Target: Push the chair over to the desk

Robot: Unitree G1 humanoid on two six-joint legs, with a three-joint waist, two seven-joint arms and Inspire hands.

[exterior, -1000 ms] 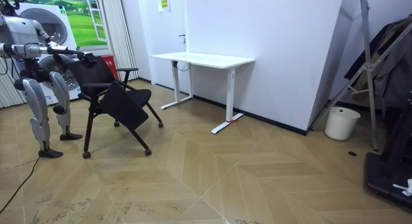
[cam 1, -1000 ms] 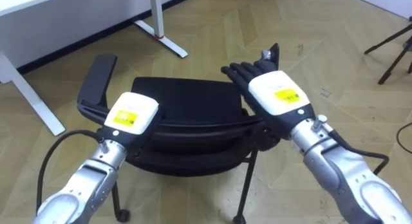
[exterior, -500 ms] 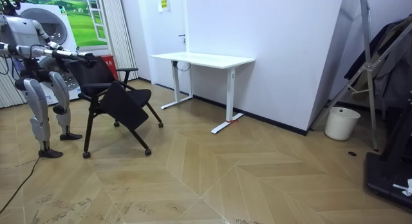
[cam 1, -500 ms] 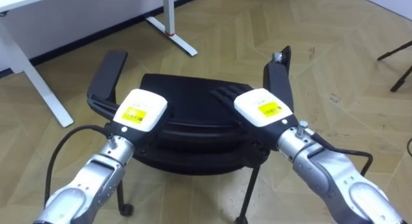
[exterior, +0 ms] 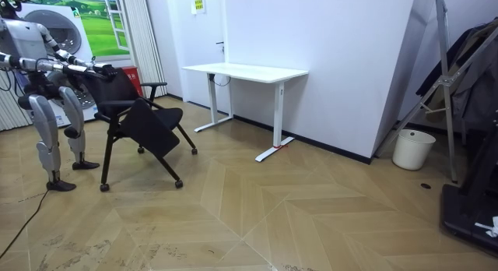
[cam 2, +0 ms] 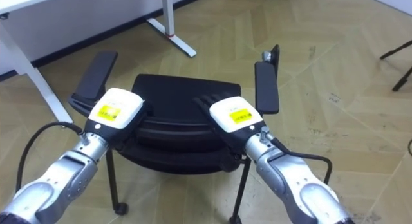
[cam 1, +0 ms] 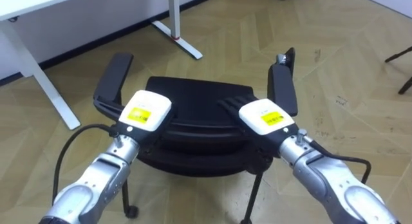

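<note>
The wooden floor (exterior: 311, 216) runs open toward the white desk (exterior: 245, 71) by the wall. The black chair (exterior: 117, 88) stands well short of that desk at the room view's left, and the robot stands upright close behind it with both arms stretched forward.

From the head camera the backrest (cam 1: 193, 124) lies just below the arms, with the seat (cam 1: 193, 95) beyond it. One armrest (cam 1: 114, 79) shows on the robot's left and another armrest (cam 1: 283, 89) on its right.

The right hand (cam 1: 264, 116) rests on the backrest's top edge with its dark fingers (cam 1: 230, 105) stretched flat across it, not clasping. The left hand (cam 1: 143, 113) sits on the same edge further along. Its white back plate covers the rest, so whether it is spread or clasped cannot be told.

The chair looks light and stiff – a thin metal frame on small wheels, one castor (cam 1: 131, 212) showing under the near leg. It should roll with little force, though it may swivel if one side is pushed harder. The best hold seems to be where the hands are – wide apart on the top of the backrest, pressing evenly.

The front legs and the far castors are hidden beneath the seat in the head views, and black fingers on black plastic are hard to separate
</note>
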